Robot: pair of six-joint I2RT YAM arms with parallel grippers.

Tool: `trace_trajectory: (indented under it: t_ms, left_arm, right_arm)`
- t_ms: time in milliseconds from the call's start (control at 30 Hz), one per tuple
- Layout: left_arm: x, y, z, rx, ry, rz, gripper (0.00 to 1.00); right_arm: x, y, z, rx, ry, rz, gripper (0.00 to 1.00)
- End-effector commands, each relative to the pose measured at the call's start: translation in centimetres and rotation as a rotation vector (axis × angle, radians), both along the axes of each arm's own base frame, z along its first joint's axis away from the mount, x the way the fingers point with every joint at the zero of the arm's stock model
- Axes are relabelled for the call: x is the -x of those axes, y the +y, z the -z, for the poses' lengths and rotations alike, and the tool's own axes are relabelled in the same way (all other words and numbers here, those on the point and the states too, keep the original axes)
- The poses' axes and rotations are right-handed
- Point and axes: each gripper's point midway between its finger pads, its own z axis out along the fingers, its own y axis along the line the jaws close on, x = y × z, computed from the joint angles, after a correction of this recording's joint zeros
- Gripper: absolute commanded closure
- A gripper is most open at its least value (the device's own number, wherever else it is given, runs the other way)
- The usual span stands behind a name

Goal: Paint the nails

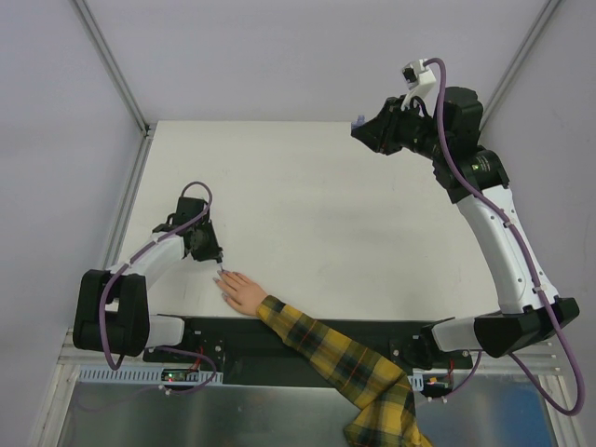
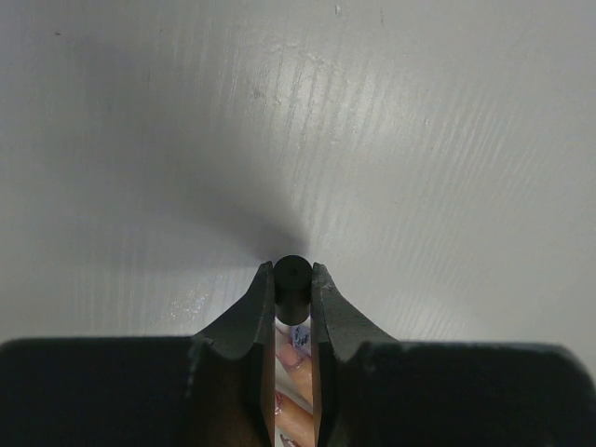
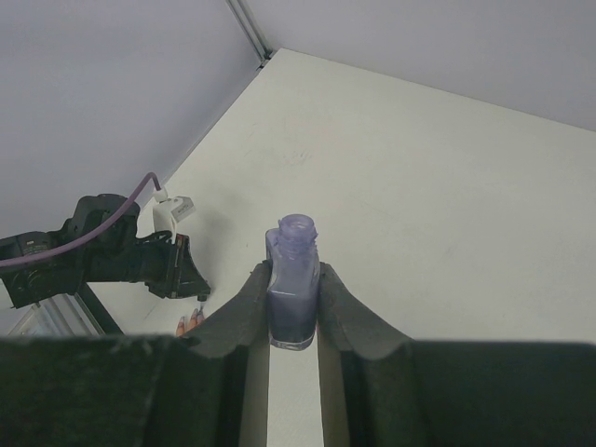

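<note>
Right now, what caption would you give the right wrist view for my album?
Right gripper clamps an uncapped purple bottle above the white table, left arm beyond.

Mannequin hand lay at the table's near edge, left gripper's cap at its fingertips, right gripper's bottle way off far-right.

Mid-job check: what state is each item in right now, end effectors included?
Left end effector: shut on the black cap, over the mannequin hand fingertips.
Right end effector: shut on the polish bottle, held off the table.
Polish bottle: uncapped.
Mannequin hand: lying flat on the table.
Nails: too small to judge paint.
</note>
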Motion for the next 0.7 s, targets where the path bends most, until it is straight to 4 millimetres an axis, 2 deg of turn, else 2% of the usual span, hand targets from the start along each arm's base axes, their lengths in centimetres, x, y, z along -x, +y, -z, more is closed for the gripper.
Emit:
trace_trajectory:
  t_ms: [0,667]
  left_arm:
    - [-1.0,0.2,-0.8,-0.014,-0.021,-0.025,1.0]
    - [-0.8,0.4,-1.9,-0.016,-0.063,-0.027,1.0]
  right_arm:
    - [0.1,0.1,-2.8,-0.039,-0.074,-0.012,1.0]
    - [1.0,-0.2,-2.9,-0.044,-0.078,-0.017,1.0]
